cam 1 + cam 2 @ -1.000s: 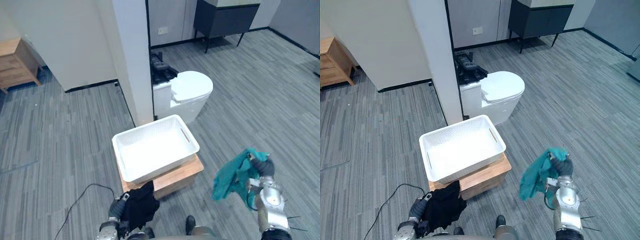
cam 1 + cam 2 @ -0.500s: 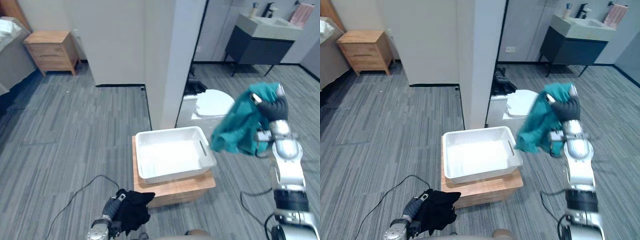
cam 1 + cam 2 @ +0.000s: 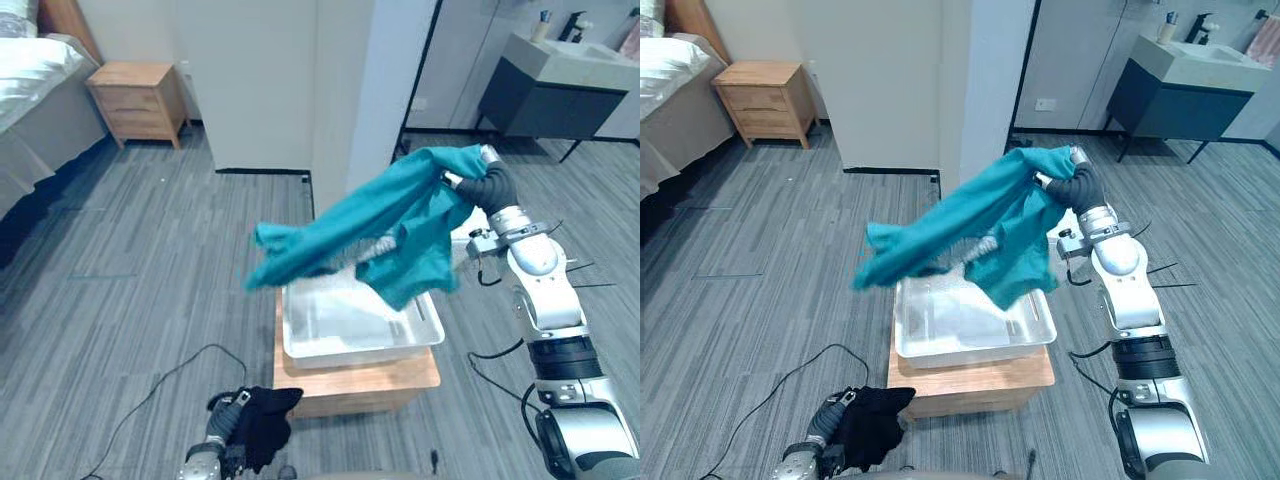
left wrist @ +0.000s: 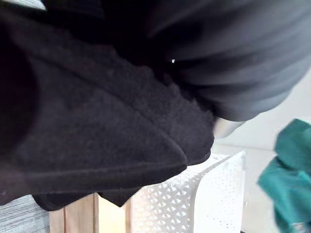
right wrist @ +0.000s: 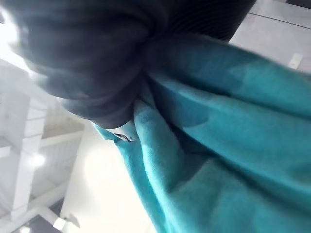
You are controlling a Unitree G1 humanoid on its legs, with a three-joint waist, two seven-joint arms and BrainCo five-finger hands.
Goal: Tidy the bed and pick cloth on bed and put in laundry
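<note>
Right hand (image 3: 492, 184) round teal cloth (image 3: 385, 225)

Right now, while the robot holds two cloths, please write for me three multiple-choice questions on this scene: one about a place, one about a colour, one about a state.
1. Where is the teal cloth?
A. on the bed
B. in the air over the white basket
C. on the floor

2. What colour is the cloth in the left hand?
A. black
B. white
C. red

3. How is the right hand?
A. open and empty
B. flat on the bed
C. shut on the teal cloth

Answers: 1 B, it hangs spread out above the basket. 2 A, a black cloth hangs from that hand. 3 C, it grips one end of the cloth.
</note>
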